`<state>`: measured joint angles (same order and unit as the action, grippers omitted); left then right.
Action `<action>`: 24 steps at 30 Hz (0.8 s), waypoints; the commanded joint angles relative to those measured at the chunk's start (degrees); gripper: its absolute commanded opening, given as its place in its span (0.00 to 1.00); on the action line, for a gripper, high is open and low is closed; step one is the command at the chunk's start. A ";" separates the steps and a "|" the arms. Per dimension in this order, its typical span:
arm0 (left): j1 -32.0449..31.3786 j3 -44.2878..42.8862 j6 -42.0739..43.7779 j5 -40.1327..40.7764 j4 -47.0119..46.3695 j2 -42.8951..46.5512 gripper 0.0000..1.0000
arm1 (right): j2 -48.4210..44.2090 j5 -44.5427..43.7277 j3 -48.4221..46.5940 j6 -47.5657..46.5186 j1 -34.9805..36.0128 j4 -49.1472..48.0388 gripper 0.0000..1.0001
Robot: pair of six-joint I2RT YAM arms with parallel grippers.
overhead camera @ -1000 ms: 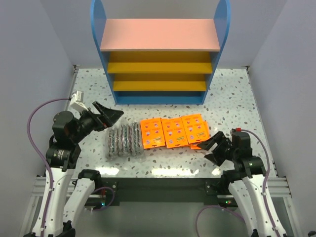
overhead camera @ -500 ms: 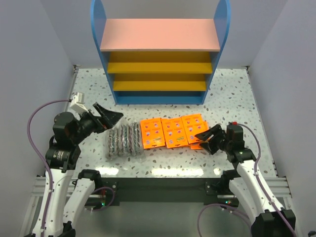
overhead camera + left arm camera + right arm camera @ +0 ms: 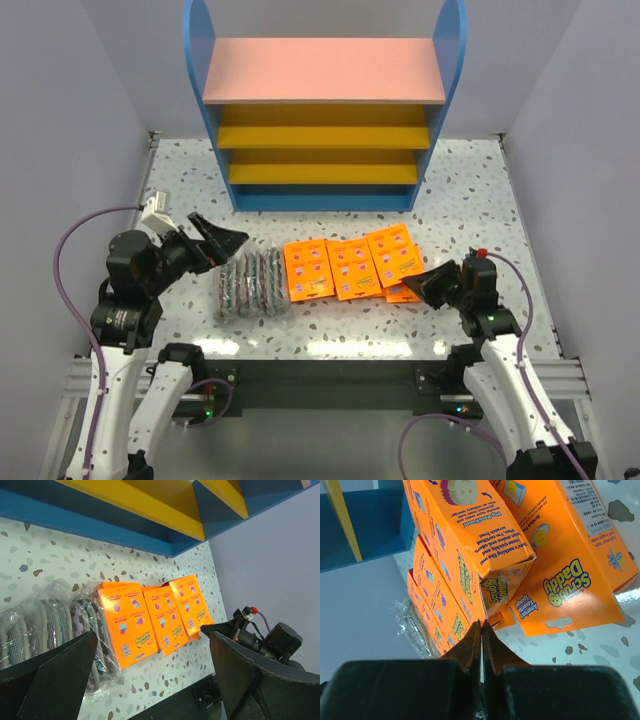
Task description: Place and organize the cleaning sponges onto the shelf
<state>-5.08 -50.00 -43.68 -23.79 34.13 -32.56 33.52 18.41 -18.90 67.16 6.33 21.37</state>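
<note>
Bright, even light is coming from overhead, casting only soft shadows under the shelf boards. Glare is shining off the table at the right wrist view's right edge, and the dark lower foreground there is seemingly blurring.

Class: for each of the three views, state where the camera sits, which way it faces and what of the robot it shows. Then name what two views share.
Top: above and behind the arms, looking down over the table to the shelf; shows left gripper and right gripper.
Left wrist: on the left arm, facing across the bags and packets toward the right gripper; own open fingers frame the bottom.
Right wrist: low, facing packets close up; own shut fingers at bottom.
Shared: top and left wrist both show bags.
</note>
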 commanded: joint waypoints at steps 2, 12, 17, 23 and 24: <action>-0.37 -1.33 1.41 -0.47 0.50 0.65 1.00 | -2.84 -1.45 -4.64 2.27 -0.09 2.80 0.00; -0.37 -3.17 2.20 -0.29 0.85 0.30 1.00 | -5.22 2.15 -16.17 8.68 -0.09 0.44 0.00; -0.37 -2.91 2.11 -0.55 0.32 0.21 1.00 | -2.85 8.12 -17.23 13.52 -0.09 -10.60 0.00; -0.37 -2.47 1.93 -1.08 0.06 0.30 1.00 | 1.37 12.86 -18.10 19.15 -0.09 -31.16 0.00; -0.37 -2.39 1.85 -1.08 0.06 0.39 1.00 | 3.64 13.31 -18.72 20.02 -0.17 -33.47 0.00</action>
<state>-5.08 -51.07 -42.41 -23.83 35.20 -32.27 34.26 26.89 -34.30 82.83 6.33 4.38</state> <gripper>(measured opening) 0.997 0.011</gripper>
